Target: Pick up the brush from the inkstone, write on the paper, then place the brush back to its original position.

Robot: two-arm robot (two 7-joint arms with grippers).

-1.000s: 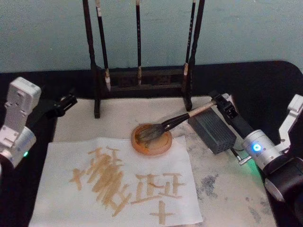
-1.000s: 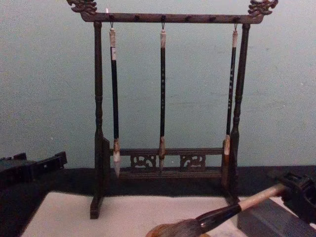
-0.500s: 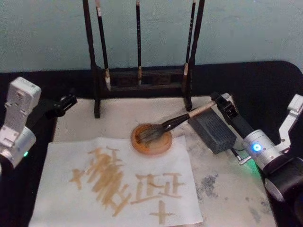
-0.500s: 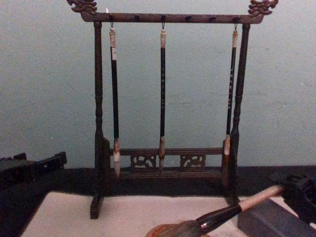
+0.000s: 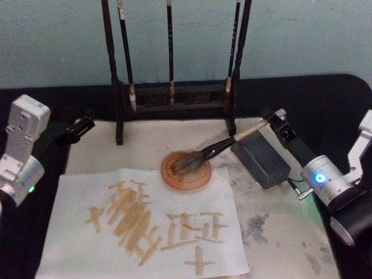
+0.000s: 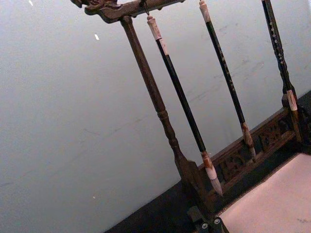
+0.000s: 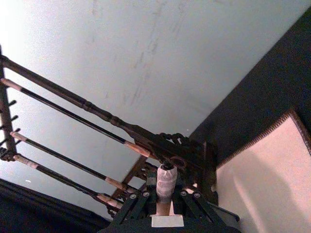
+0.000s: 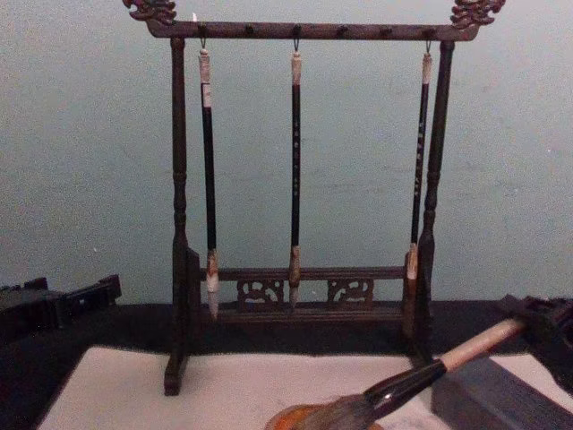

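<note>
The brush slants from the round orange-brown inkstone, where its bushy grey bristles touch, up to the right. My right gripper is shut on the brush's pale handle end, above the far corner of a dark grey block. In the right wrist view that handle end sits between the fingers. In the chest view the brush rises toward the right gripper. The paper lies in front of the inkstone and bears tan brush strokes. My left gripper is parked at the mat's far left corner, open and holding nothing.
A dark wooden rack with three thin hanging brushes stands at the back of the cream mat, right behind the inkstone. The mat's right part has grey stains. Black tabletop surrounds the mat.
My right gripper has shifted slightly right and up with the brush. The bristles dipped into the inkstone and have now risen a little. The left arm has not moved.
</note>
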